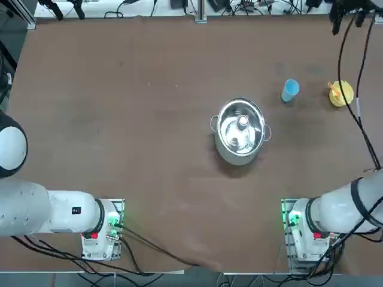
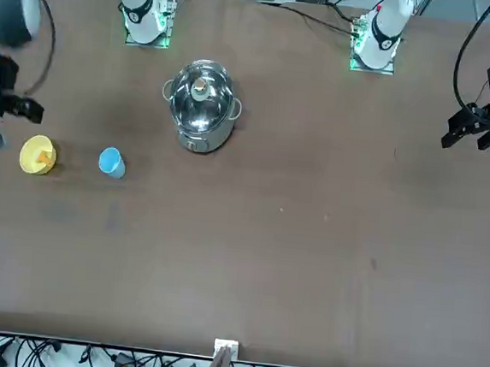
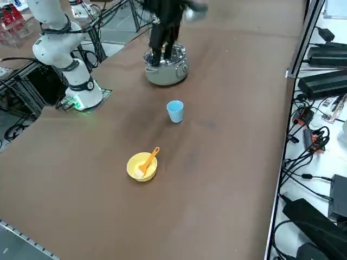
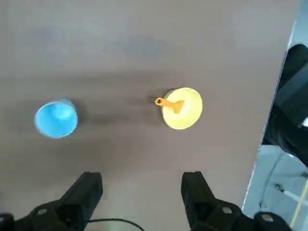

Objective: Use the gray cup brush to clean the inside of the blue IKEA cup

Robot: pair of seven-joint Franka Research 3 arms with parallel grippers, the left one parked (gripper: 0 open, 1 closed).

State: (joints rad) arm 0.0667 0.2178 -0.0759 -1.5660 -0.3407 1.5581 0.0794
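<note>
The gray cup brush (image 3: 148, 160) lies in the yellow bowl (image 3: 134, 170), and its orange handle sticks out over the rim. The blue IKEA cup (image 3: 175, 111) stands upright near the bowl, not touching it. The top view shows the brush only as a small orange bit; the side view shows its whole handle. A steel pot (image 1: 240, 131) sits farther off. The right gripper (image 4: 139, 190) hangs high above the table, fingers wide apart, holding nothing.
</note>
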